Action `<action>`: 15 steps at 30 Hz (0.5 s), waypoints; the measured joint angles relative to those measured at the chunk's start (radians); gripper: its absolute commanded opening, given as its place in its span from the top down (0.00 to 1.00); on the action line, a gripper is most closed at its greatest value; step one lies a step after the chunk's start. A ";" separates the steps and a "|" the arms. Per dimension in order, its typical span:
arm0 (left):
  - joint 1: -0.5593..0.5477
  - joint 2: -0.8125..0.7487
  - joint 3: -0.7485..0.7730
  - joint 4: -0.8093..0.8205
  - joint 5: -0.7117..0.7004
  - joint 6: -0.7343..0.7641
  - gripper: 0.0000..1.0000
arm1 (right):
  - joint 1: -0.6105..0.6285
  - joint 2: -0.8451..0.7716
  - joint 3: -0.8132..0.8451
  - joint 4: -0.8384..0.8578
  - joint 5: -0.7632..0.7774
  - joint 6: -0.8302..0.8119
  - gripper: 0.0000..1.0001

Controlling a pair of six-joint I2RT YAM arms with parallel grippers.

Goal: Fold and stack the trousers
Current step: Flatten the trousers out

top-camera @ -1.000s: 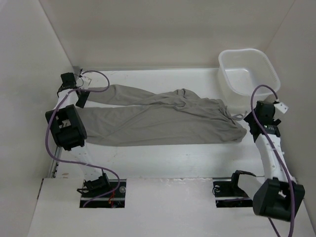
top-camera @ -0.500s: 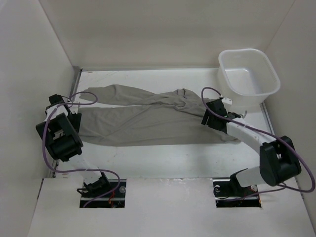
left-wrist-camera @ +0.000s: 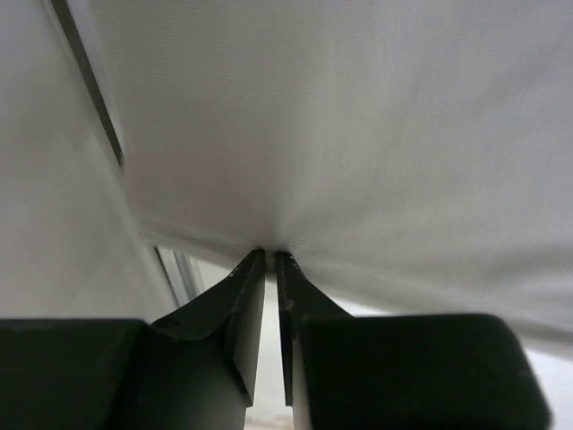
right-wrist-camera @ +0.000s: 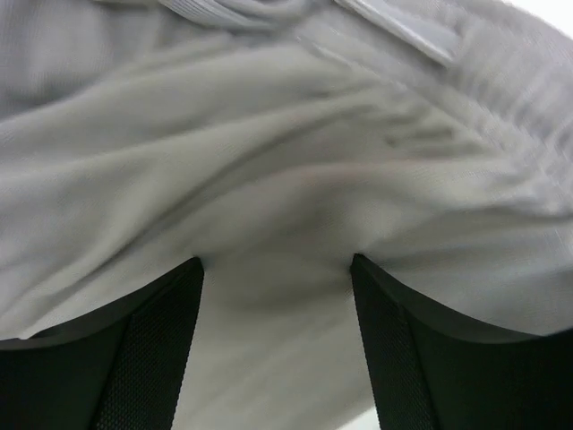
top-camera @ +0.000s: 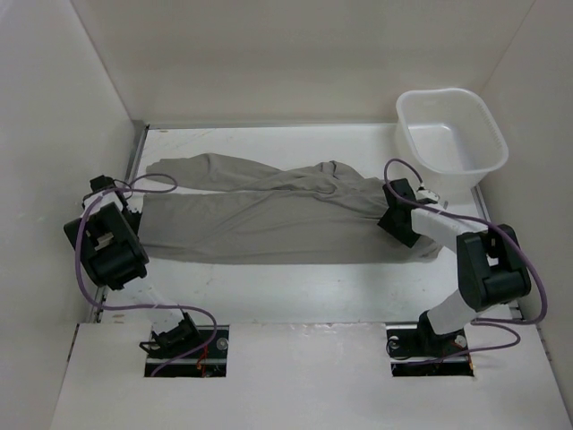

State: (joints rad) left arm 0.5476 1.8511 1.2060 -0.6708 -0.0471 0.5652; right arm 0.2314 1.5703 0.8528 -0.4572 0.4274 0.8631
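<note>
The grey-taupe trousers [top-camera: 269, 219] lie spread across the white table, with the two legs running left and the waist at the right. My left gripper [top-camera: 132, 213] is at the end of the near leg. In the left wrist view the left gripper [left-wrist-camera: 269, 255] has its jaws nearly together, pinching the cloth's edge [left-wrist-camera: 358, 134]. My right gripper [top-camera: 397, 226] is down on the waist end. In the right wrist view the right gripper [right-wrist-camera: 276, 264] is open, with its fingertips pressed into the rumpled cloth [right-wrist-camera: 269, 161] on either side of a fold.
A white plastic tub [top-camera: 446, 92] stands at the back right, just behind the right arm. White walls close in the table at the left, back and right. A metal rail [top-camera: 136, 152] runs along the left edge, close to the left gripper.
The left gripper moved from the far leg's end to the near leg's end and shut on it. The right arm swung in from the table's right edge onto the waist.
</note>
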 measured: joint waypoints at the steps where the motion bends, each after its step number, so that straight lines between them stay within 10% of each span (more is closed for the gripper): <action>1: 0.002 -0.012 -0.018 -0.008 -0.015 0.017 0.91 | 0.002 -0.001 0.001 -0.018 0.002 0.018 0.31; 10: 0.013 -0.122 -0.064 -0.101 -0.137 0.148 0.89 | 0.011 -0.203 -0.147 -0.193 -0.023 0.212 0.32; 15: 0.010 -0.124 -0.064 -0.135 -0.179 0.216 0.63 | 0.005 -0.267 -0.148 -0.275 -0.044 0.255 0.28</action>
State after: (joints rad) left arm 0.5575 1.7275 1.1419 -0.8055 -0.2260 0.7807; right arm 0.2367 1.3033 0.7052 -0.7322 0.3836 1.1183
